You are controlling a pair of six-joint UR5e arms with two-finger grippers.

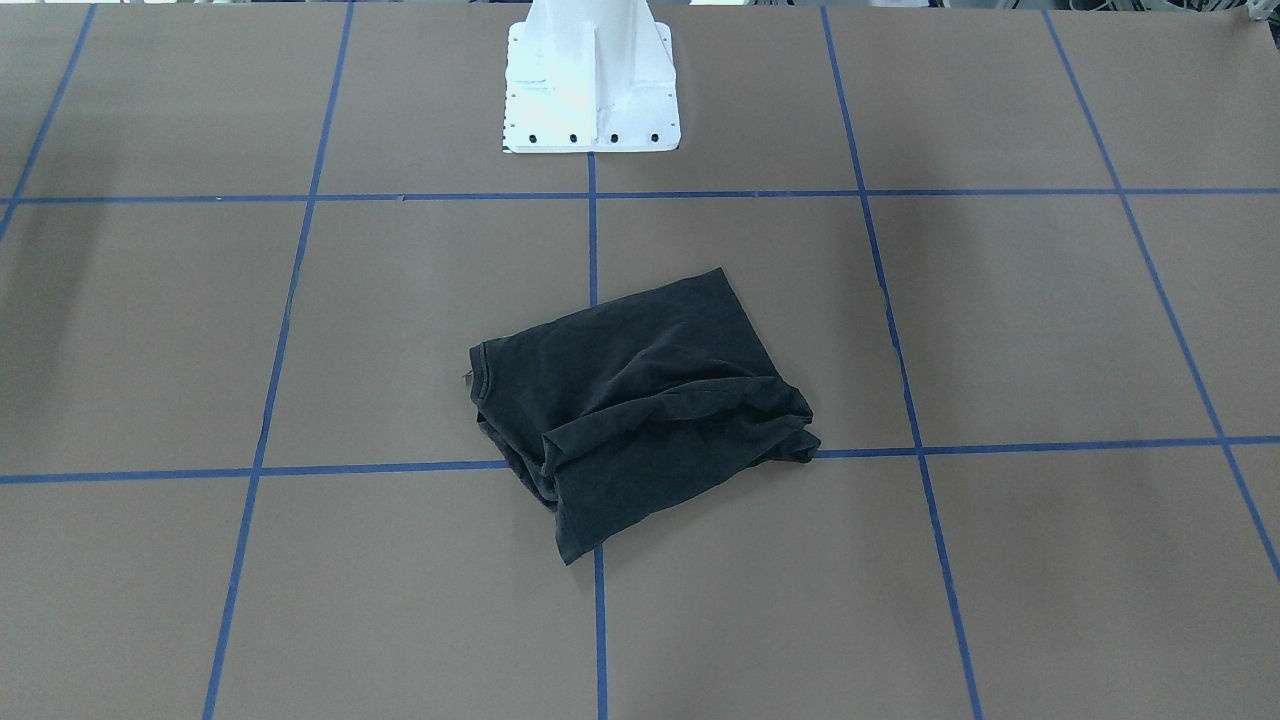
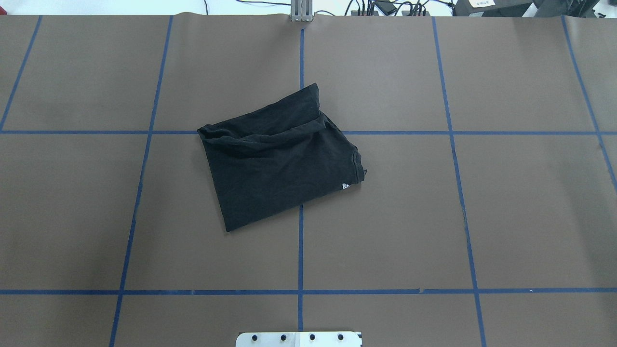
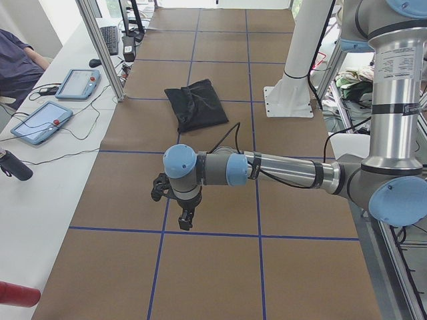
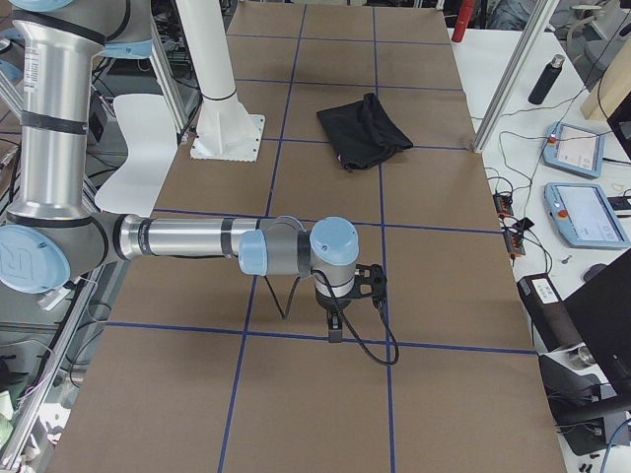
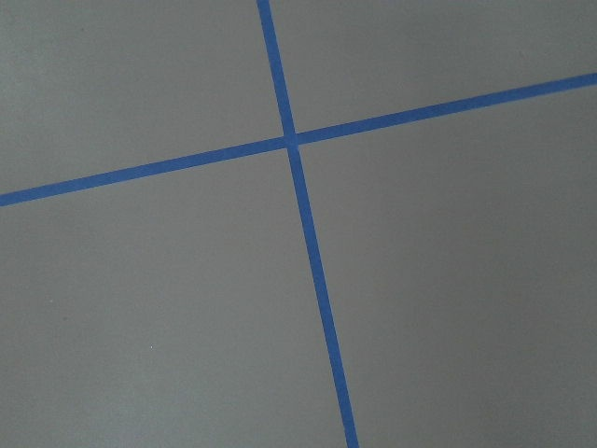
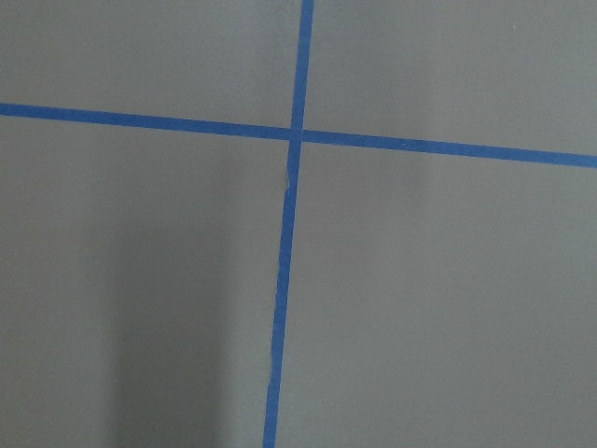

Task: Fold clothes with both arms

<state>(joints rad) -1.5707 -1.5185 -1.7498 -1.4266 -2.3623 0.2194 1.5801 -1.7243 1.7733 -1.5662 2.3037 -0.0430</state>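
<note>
Near the middle of the worktop [image 2: 482, 217] the black T-shirt [image 2: 279, 154] lies roughly folded, soft and light (it will sag, so I'd pinch its corners), while my left hand [image 3: 186, 220] and right hand [image 4: 335, 331] point down on outstretched arms, well apart from it, holding nothing, their opening I cannot tell.

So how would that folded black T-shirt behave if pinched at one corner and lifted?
The T-shirt is wrinkled and slumped in loose layers, so it is probably floppy and would likely unfold when lifted. Pushed, it would likely bunch rather than slide on the matte brown table.
</note>
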